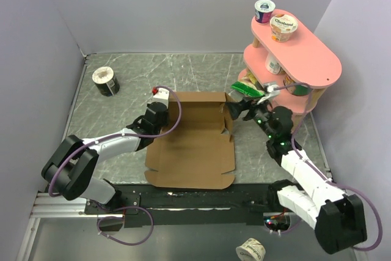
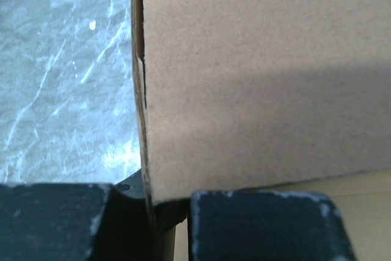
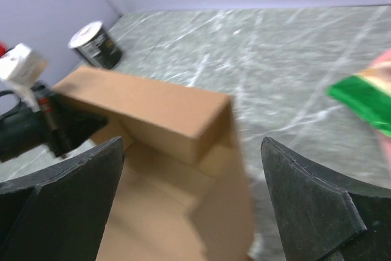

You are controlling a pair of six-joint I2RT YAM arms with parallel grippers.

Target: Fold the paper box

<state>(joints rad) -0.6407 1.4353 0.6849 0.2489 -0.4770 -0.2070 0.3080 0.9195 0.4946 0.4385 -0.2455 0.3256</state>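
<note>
The paper box (image 1: 195,145) lies in the middle of the table, a brown cardboard sheet with its far and side walls raised and its front panel flat. My left gripper (image 1: 166,114) is shut on the box's left wall. In the left wrist view the wall (image 2: 256,77) runs down between the two black fingers (image 2: 263,227). My right gripper (image 1: 237,111) stands open at the box's far right corner. In the right wrist view its jaws are wide apart (image 3: 192,145), with the box's corner (image 3: 153,108) below and beyond them and nothing held.
A pink three-tier shelf (image 1: 317,65) with yogurt cups stands at the back right, close to my right arm. A green packet (image 1: 247,90) lies at its foot. A black tin (image 1: 105,80) sits at the back left. Another cup (image 1: 252,250) lies below the table's near edge.
</note>
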